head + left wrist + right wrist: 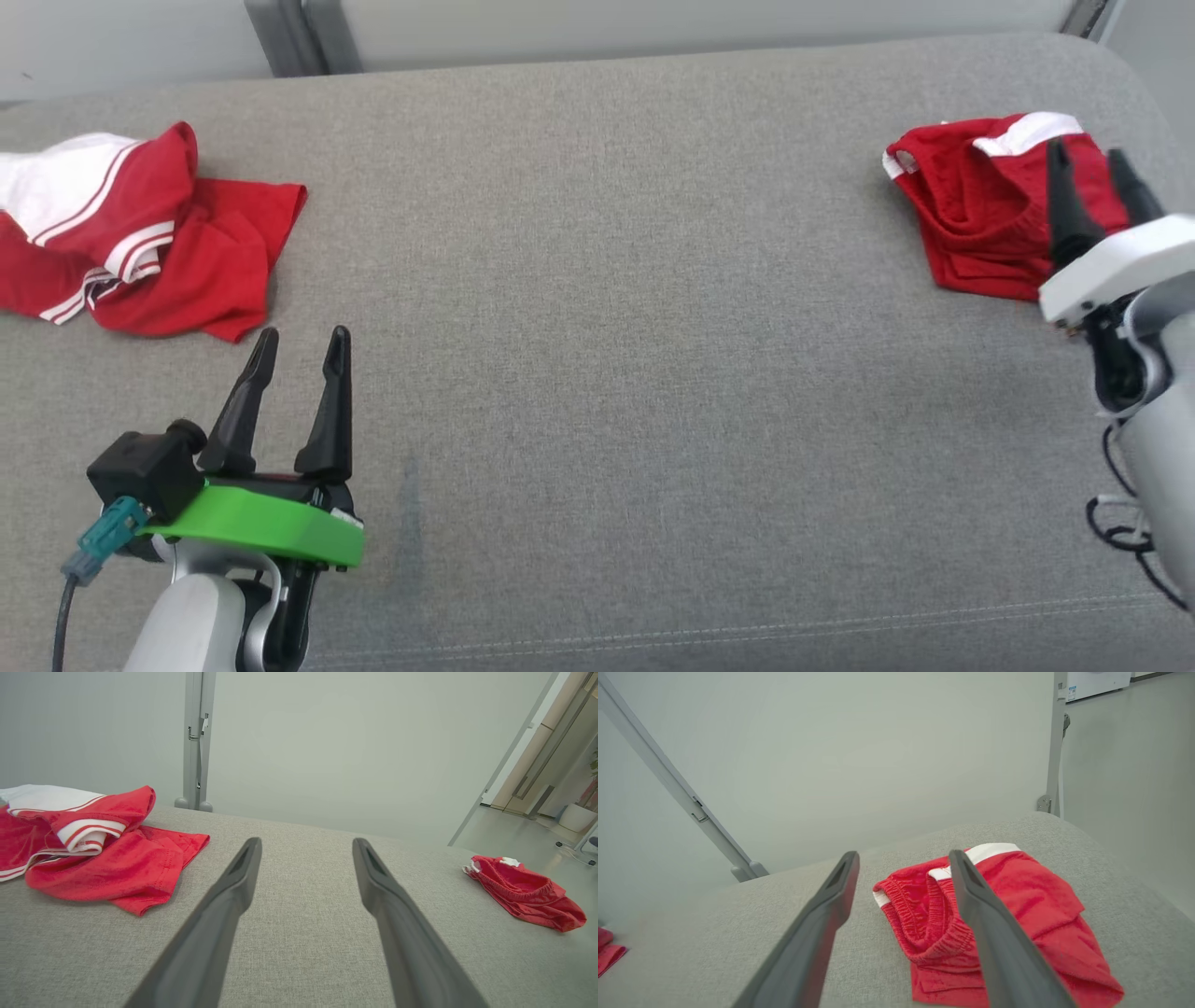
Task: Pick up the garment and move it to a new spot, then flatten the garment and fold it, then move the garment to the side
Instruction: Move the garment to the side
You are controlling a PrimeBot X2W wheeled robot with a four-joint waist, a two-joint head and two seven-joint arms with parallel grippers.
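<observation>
The right gripper (903, 854) stands with its two dark fingers spread wide and nothing between them. Folded red shorts (1031, 891) with white trim and a gathered waistband lie on the grey cushion (738, 933), partly between the jaws and mostly behind the right finger. A corner of red cloth (607, 952) shows far left of the jaws. A slanted grey bar (668, 784) stands beyond the left finger.

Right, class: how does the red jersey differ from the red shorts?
The jersey lies crumpled and spread out; the shorts sit in a compact fold. The jersey shows a broad white panel and stripes; the shorts only small white trim. The jersey covers more of the grey cushion than the shorts. Both are red and white.
</observation>
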